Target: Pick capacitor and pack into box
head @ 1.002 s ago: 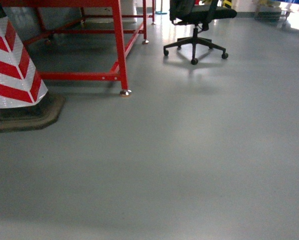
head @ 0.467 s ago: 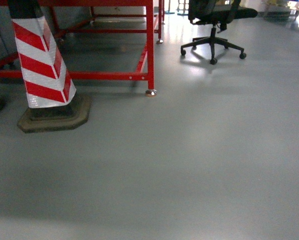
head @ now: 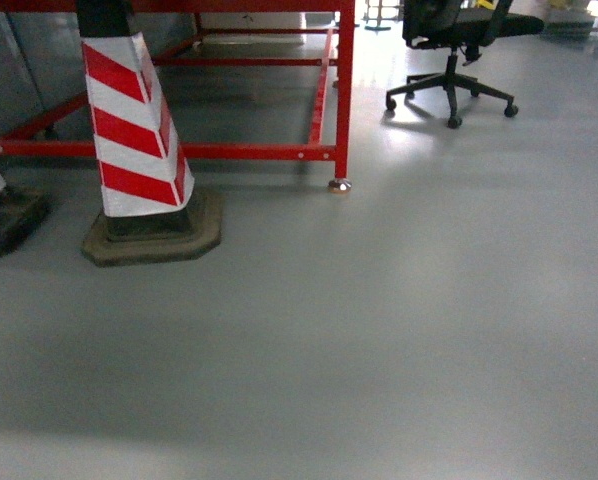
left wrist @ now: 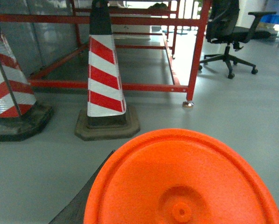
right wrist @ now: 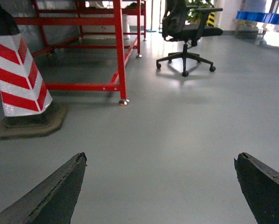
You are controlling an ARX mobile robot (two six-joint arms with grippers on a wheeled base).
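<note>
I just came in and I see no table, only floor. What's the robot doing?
It is out on open floor near a striped cone, a red frame and an office chair. Its left claw carries the orange capacitor, right up by the camera. The right claw is open and empty. No box is in view.

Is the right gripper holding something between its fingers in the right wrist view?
No: the right gripper is open, with only bare grey floor between its fingers.

The right gripper (right wrist: 160, 186) hangs above the floor with its two dark fingers (right wrist: 55, 193) spread wide apart and nothing between them, while neither arm shows in the head view and the left fingers cannot be made out.
</note>
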